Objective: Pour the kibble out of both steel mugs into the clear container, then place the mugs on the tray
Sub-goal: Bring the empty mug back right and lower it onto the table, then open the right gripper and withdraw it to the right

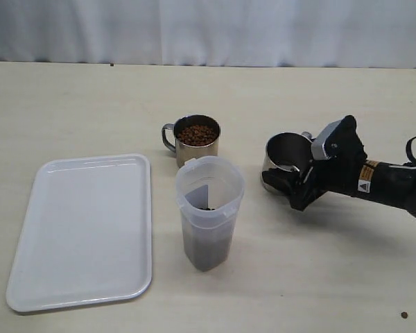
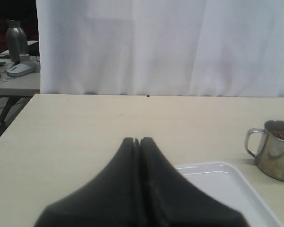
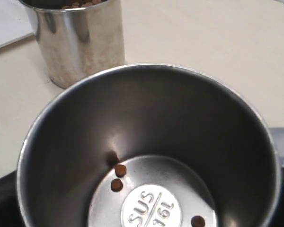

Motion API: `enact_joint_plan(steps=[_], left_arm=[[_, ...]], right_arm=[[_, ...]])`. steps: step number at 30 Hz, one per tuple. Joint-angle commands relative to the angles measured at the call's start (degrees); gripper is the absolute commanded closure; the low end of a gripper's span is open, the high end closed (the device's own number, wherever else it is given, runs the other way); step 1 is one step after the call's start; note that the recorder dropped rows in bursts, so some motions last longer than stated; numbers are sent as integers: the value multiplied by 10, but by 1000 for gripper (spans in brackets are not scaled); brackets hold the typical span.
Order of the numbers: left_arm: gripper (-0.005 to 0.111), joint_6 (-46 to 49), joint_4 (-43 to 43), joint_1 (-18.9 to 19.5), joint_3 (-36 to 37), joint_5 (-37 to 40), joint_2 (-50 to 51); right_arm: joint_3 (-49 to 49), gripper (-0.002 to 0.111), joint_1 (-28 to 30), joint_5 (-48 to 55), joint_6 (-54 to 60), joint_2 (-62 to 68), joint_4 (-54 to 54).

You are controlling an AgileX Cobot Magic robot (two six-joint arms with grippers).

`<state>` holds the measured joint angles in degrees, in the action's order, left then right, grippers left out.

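you get one readable stamp (image 3: 150,212): "sus" over "16l", round mark on the inside bottom of the steel mug (image 3: 146,132). yellow warning-triangle sticker (image 1: 365,182) on the right arm (image 1: 399,186), print too small.

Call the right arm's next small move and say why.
Probably release the held mug on the table and move off to the right. The right gripper grips it, it holds only three stray pellets, and the clear container already has kibble in its bottom. The other mug sits full; the left gripper is shut, holding nothing.
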<state>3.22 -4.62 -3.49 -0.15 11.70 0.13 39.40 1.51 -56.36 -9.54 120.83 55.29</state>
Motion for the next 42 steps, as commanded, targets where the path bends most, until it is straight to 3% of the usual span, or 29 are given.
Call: enact_joint_plan(steps=[1,3,9,14,17,19,21,27,35,42], left_arm=[[107,1,0,-4,2,-5,-1],[107,1,0,-4,2,-5,-1],[107,1,0,-4,2,-5,-1],[107,1,0,-4,2,-5,-1],[107,1,0,-4,2,-5,-1],[107,1,0,-4,2,-5,-1],[107,1,0,-4,2,-5,-1],[107,1,0,-4,2,-5,-1],[107,1,0,-4,2,-5,-1],[107,1,0,-4,2,-5,-1]], right_arm=[[-1,19,4,32,-14,-26,-6],[-2,-1,4,58,-75,-45,-3],[-2,-2,4,157,-255,-123,111],[-9,-2,4,273,-525,-232,245],[-39,1,4,308,-590,-308,293],[-68,9,4,330,-596,-365,274],[-102,26,4,354,-596,-435,248],[-230,103,4,379,-572,-644,229],[-354,103,4,385,-573,-910,203],[-385,103,4,381,-573,-1065,203]])
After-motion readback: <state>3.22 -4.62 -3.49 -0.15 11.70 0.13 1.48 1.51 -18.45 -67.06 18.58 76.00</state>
